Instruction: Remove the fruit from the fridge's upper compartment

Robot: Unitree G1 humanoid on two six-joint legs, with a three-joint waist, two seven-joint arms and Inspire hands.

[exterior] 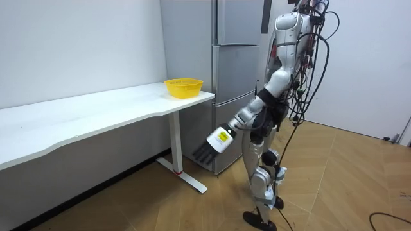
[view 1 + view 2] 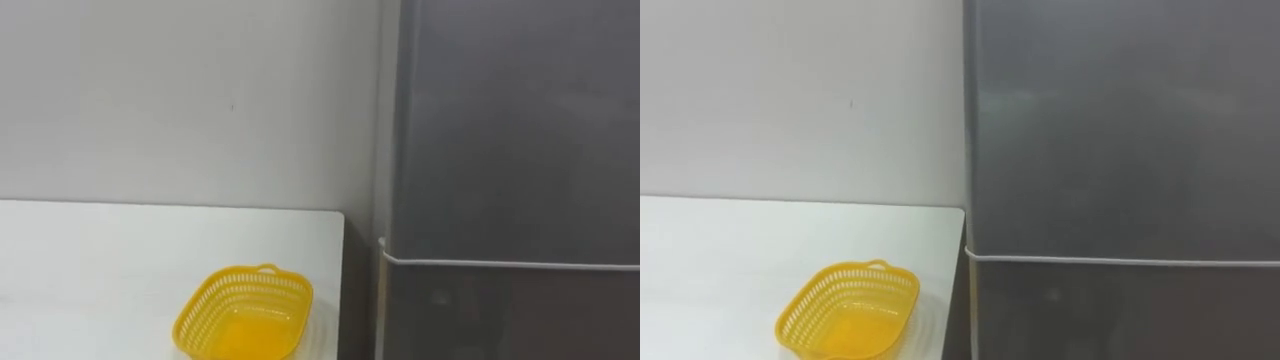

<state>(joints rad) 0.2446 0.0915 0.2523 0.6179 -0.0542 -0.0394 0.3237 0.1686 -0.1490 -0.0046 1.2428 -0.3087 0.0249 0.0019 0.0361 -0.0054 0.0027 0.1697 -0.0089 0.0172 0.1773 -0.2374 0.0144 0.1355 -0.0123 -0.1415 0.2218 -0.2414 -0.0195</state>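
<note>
The fridge [image 2: 510, 150] stands against the wall [image 2: 180, 90]. Just left of the fridge, along that wall, runs the table [image 2: 100, 260]. The basket [image 2: 245, 315] sits on the table's end nearest the fridge. The robot stands before the fridge.

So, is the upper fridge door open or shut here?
Shut: the upper fridge door sits flush with the lower door, the seam between them unbroken.

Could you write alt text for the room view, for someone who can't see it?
A humanoid robot stands before a tall grey fridge with shut doors, its left hand held out toward the table, fingers open, holding nothing. At the room view's left, a long white table runs along the wall, a yellow basket on its end nearest the fridge.
</note>
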